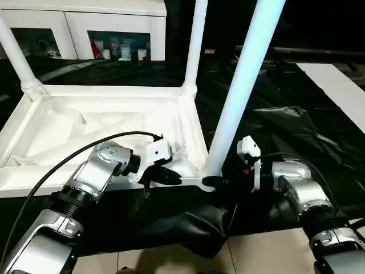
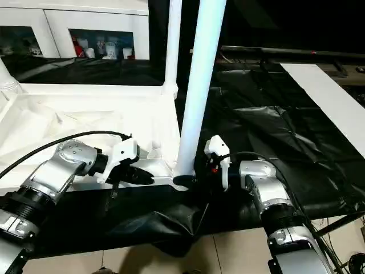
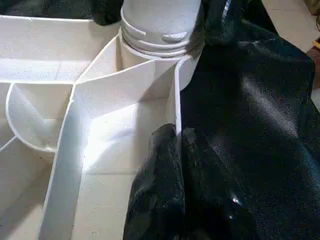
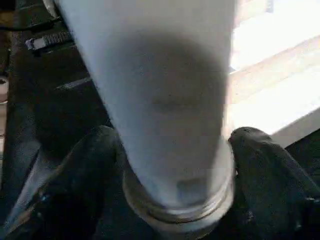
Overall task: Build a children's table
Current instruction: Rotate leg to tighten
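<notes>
The children's table top (image 1: pixel 57 137) lies upside down on a black sheet, ribbed underside up. Three white legs stand in its corner sockets: far left (image 1: pixel 17 57), far right (image 1: pixel 194 45) and near right (image 1: pixel 239 85). My left gripper (image 1: pixel 171 176) is shut on the top's near rim (image 3: pixel 176 100), close to the near right socket, with one finger on each side of the thin wall. My right gripper (image 4: pixel 175 145) is at the foot of the near right leg (image 4: pixel 160 100). Its fingers (image 4: pixel 95 170) press against the leg on both sides, just above the threaded end.
The black plastic sheet (image 1: pixel 285 125) covers the floor and bunches up below the near right corner. A flat white board (image 1: pixel 342 91) lies at the right. A white cabinet (image 1: pixel 85 23) stands behind the table top. Bare tiles (image 1: pixel 268 251) show nearest me.
</notes>
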Tool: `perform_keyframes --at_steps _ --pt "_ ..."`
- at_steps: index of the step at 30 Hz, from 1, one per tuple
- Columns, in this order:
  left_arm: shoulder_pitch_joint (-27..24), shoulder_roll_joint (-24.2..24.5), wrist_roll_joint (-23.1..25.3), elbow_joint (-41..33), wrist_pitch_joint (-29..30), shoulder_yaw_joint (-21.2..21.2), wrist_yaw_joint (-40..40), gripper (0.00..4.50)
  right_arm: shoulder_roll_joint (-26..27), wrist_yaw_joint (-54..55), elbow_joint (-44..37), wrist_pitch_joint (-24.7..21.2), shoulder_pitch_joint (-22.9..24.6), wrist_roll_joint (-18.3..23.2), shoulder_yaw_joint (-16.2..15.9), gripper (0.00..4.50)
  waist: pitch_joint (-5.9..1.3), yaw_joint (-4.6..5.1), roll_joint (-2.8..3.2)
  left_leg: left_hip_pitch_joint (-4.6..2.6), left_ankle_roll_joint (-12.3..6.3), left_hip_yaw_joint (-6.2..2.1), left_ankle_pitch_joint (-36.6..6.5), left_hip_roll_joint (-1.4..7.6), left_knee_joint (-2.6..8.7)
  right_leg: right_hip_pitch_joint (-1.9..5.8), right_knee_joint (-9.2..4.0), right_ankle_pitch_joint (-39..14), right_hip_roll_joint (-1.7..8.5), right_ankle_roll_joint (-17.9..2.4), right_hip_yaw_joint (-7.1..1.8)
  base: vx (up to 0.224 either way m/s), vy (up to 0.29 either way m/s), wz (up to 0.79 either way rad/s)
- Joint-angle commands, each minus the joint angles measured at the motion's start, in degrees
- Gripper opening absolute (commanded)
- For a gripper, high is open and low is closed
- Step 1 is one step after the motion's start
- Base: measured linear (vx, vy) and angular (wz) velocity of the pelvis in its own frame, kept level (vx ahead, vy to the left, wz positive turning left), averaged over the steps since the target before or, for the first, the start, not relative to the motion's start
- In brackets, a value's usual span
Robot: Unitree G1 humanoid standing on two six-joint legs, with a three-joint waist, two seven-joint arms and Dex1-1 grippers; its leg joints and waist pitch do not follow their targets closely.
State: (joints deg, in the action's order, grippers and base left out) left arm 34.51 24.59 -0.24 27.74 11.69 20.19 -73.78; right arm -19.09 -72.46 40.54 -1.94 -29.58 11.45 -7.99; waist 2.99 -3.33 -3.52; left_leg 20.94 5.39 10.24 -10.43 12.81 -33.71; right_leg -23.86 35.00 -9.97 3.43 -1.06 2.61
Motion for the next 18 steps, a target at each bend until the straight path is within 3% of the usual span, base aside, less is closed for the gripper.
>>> perform_keyframes --at_steps 1,7,12,14,16,18 --pt "-0.3 -0.1 -0.3 -1.2 0.5 1.3 -1.3 0.00 -0.7 -0.7 -0.4 -0.1 0.4 -0.6 -0.5 3.40 -3.61 0.08 0.14 -0.59 -2.38 0.39 -10.2 0.62 3.75 3.15 -3.79 -11.1 3.62 -12.8 -2.10 0.000 0.000 0.00" --pt "-0.8 0.1 -0.2 -2.0 1.2 1.1 -1.1 0.00 -0.8 -0.2 -0.4 -0.7 0.2 -0.5 -0.1 2.81 -3.72 0.03 0.12 -0.57 -2.47 0.38 -9.3 0.61 3.68 3.25 -3.62 -10.1 3.61 -12.9 -2.09 0.000 0.000 0.00" --pt "-0.6 -0.1 -0.3 -1.5 1.4 0.9 -0.8 0.00 0.1 1.3 0.1 -1.0 0.1 0.3 1.2 2.69 -3.71 0.07 0.19 -0.54 -2.56 0.40 -9.3 0.55 3.65 3.27 -3.63 -9.8 3.56 -13.0 -2.08 0.000 0.000 0.00" --pt "0.0 -1.3 0.3 0.2 2.4 0.4 1.9 0.00 1.7 7.1 2.7 -0.4 -0.4 -0.5 2.3 2.65 -3.67 0.19 0.18 -0.56 -2.33 0.42 -9.5 0.52 3.65 3.16 -3.65 -10.2 3.52 -12.9 -2.09 0.000 0.000 0.00" --pt "1.1 -3.4 1.0 3.0 3.3 -0.6 6.2 0.00 3.4 15.3 5.9 1.3 -0.9 -2.5 3.1 2.65 -3.41 0.40 0.24 -0.69 -1.21 0.40 -11.1 0.44 3.78 2.89 -4.06 -13.5 3.61 -12.4 -2.08 0.000 0.000 0.00" --pt "2.2 -5.3 1.8 5.8 3.5 -1.5 10.6 0.00 4.7 21.4 8.0 1.7 -1.4 -3.6 3.7 2.64 -3.06 0.76 0.14 -0.91 0.19 0.22 -14.7 0.28 3.96 2.69 -4.78 -20.9 3.58 -10.3 -1.96 0.000 0.000 0.00"
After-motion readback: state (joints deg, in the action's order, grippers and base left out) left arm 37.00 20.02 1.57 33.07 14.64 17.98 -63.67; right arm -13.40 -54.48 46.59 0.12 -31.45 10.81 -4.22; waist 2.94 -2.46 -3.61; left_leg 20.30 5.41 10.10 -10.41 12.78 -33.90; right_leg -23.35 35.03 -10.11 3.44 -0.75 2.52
